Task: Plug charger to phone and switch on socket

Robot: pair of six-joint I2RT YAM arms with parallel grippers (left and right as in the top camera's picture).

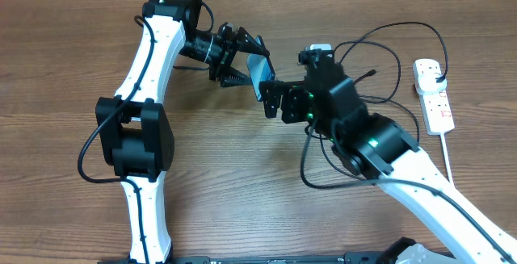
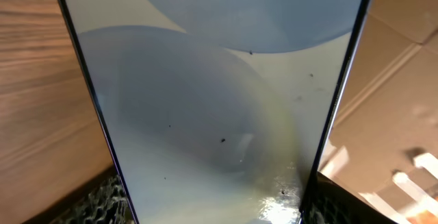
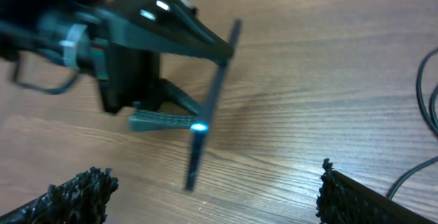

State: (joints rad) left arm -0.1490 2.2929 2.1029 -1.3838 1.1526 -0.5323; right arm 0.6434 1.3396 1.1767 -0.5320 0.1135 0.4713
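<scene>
Over the table (image 1: pixel 56 46), the left gripper (image 1: pixel 245 64) clamps the phone (image 1: pixel 260 75) — its long axis aimed at the nearby right gripper (image 1: pixel 273 101), spread wide and empty.

The phone (image 1: pixel 260 76) is held on edge, clear of the surface (image 1: pixel 65 70), near the middle of the overhead view. The left end effector (image 1: pixel 252 62) sits directly to the left of the phone, with its fingers closed against the phone's two long edges. The right end effector (image 1: pixel 279 98) is just right of the phone and a little nearer the robot. Its fingers (image 3: pixel 75 193) are spread, and the phone's edge (image 3: pixel 209 107) stands ahead of the gap between them. The charger (image 1: pixel 408 23) lies in loose loops on the surface to the right of the phone, partly under the right arm. The socket (image 1: pixel 434 94) lies well right of the phone, with the charger's adapter at its far end.
</scene>
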